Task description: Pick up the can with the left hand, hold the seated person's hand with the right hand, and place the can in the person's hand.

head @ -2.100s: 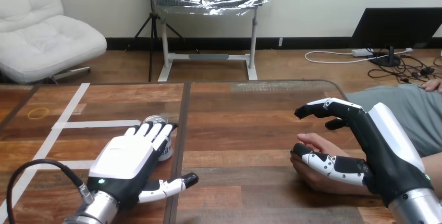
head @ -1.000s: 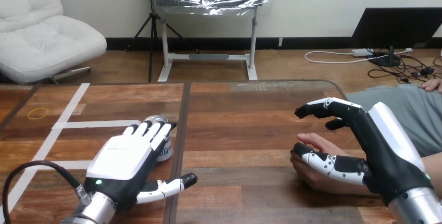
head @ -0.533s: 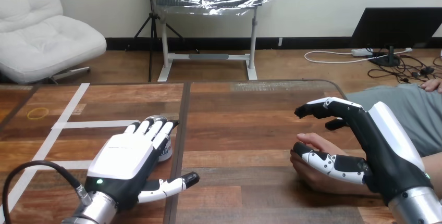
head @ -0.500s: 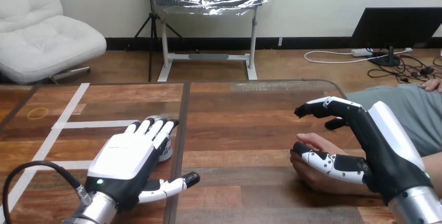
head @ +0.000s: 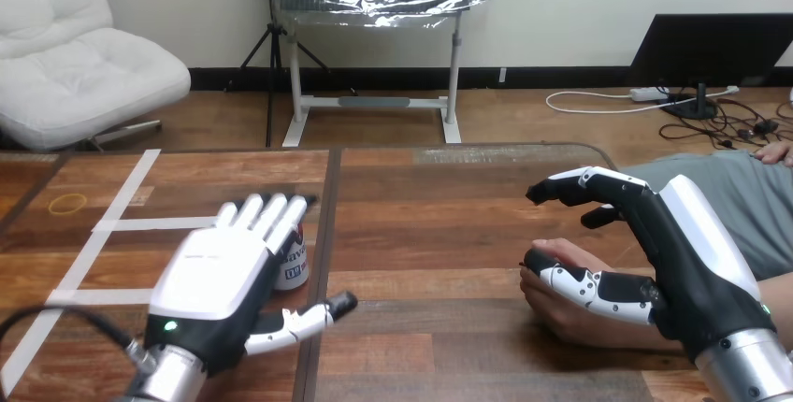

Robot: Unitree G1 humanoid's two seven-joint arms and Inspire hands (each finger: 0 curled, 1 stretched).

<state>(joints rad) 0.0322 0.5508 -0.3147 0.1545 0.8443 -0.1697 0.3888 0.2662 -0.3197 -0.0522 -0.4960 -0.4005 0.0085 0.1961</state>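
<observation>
Left hand (head: 220, 276) hides most of the can (head: 295, 262).

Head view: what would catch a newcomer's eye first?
The left hand, fingers straight, hides most of the can at the left of the table. At the right, the right hand arches over the person's hand, which rests on the table; its thumb lies across it, with its fingers apart above.
</observation>
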